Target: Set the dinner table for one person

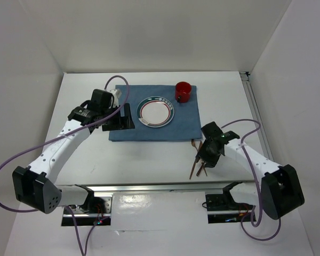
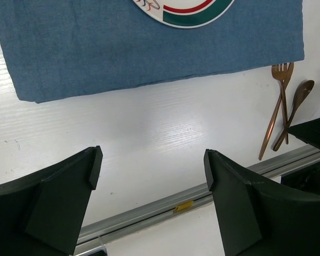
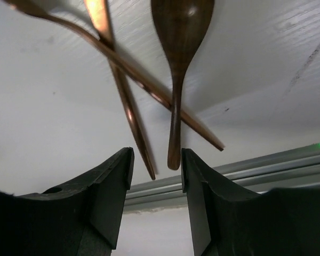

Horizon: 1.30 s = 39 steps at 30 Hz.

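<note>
the large white rectangular surface [image 1: 149, 160] with aluminium rails fills the top view and carries everything. a blue rectangular cloth placemat [image 1: 184, 121] lies on its far middle, with a round white plate with red and green rings [image 1: 156, 112] on the cloth and a red cup [image 1: 183, 92] at the plate's 1 o'clock. the left pincer [image 1: 124, 122] hangs over the placemat's 8 o'clock corner; only its wrist view shows the fingers [image 2: 69, 192] set wide apart, with nothing between them. off the placemat's 5 o'clock corner, copper cutlery lies on bare surface: the left wrist view shows a copper fork [image 2: 272, 114] and a copper spoon [image 2: 293, 114]. both wrist views show a third slender copper piece [image 3: 149, 88] crossing only the fork, its type unclear. the right pincer [image 3: 157, 165] is slightly apart, the spoon's handle tip lined up with the gap, not clamped.
</note>
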Each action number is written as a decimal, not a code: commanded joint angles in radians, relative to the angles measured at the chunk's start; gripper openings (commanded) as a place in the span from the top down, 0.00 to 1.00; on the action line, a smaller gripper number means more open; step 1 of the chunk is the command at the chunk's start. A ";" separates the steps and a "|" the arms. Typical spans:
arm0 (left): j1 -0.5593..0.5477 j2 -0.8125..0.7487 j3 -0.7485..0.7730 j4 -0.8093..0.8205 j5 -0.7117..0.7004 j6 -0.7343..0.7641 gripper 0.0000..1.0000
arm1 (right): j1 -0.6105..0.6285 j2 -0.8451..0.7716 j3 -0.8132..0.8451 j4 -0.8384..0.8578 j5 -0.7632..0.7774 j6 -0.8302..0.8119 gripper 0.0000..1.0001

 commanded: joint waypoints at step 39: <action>-0.012 0.080 0.122 0.006 -0.006 0.038 0.06 | 0.037 0.246 0.326 0.027 0.229 -0.132 1.00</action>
